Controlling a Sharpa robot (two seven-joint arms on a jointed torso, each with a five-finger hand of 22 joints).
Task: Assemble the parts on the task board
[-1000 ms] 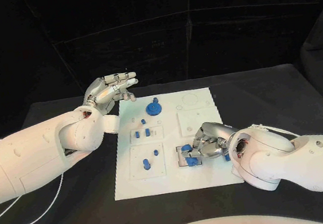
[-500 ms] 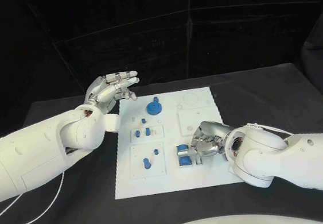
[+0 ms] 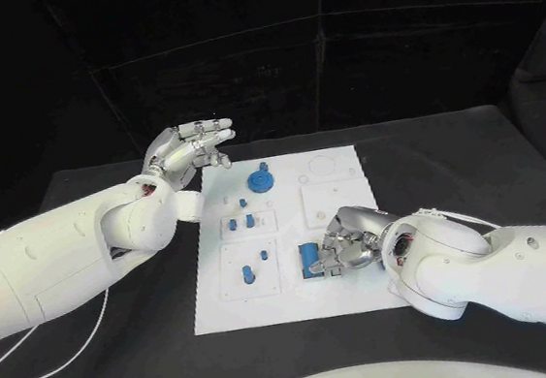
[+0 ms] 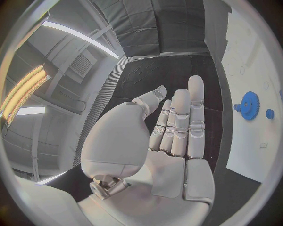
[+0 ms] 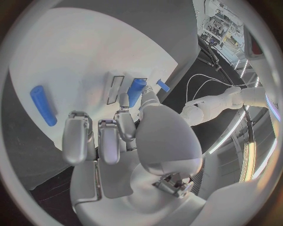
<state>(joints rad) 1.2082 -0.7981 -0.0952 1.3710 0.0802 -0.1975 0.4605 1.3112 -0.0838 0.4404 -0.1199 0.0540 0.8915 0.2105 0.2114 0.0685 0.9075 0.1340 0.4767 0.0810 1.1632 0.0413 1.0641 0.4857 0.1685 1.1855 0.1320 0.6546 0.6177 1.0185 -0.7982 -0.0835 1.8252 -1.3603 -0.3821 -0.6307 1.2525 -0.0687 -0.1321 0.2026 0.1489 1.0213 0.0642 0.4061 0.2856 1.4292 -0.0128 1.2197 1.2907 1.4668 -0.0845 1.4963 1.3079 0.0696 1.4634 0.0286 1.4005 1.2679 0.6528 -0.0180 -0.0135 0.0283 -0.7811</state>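
Since a second ago, blue cylinder (image 3: 312, 258) has stayed lying flat under my right hand (image 3: 346, 244), fingers pinching it at board's (image 3: 223, 315) near edge. Could roll if released off-socket. Left hand (image 3: 186, 150) hovers, fingers spread.

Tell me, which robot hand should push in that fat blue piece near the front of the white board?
Probably the right robot hand. Its fingers already sit at the blue cylinder on the task board. The left robot hand hangs open off the board's far corner, holding nothing.
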